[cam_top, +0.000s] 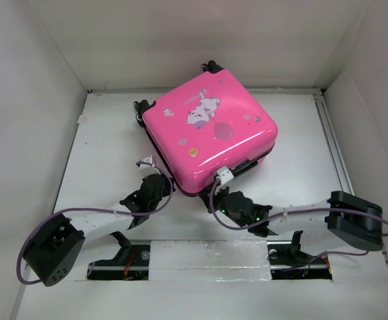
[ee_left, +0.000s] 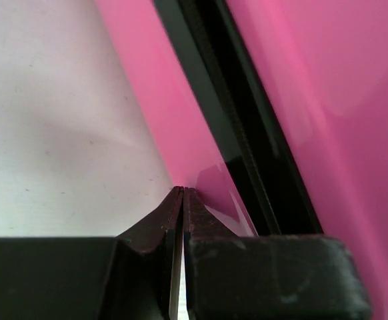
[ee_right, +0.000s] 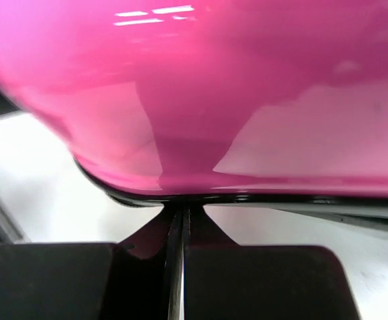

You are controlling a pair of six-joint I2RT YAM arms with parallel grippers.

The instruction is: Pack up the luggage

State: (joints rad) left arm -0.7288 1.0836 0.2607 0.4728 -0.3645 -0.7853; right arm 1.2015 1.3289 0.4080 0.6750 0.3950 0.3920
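The luggage (cam_top: 207, 130) is a glossy hot-pink hard-shell suitcase with a cartoon animal print, lying shut and flat at the back middle of the white table (cam_top: 101, 167). Black wheels (cam_top: 211, 67) show at its far corners. My left gripper (cam_top: 162, 188) is shut and empty, its tips (ee_left: 182, 191) touching the pink shell (ee_left: 181, 133) beside the black zipper trim (ee_left: 247, 133). My right gripper (cam_top: 222, 200) is shut at the near corner, its tips (ee_right: 183, 209) against the black trim (ee_right: 261, 199) under the pink shell (ee_right: 214, 80). Its white camera mount sits just above.
White walls (cam_top: 27, 133) close in the table on the left, back and right. A metal rail (cam_top: 334, 153) runs along the right side. Two slots (cam_top: 301, 267) with the arm bases lie at the near edge. Purple cables (cam_top: 87, 212) trail along both arms.
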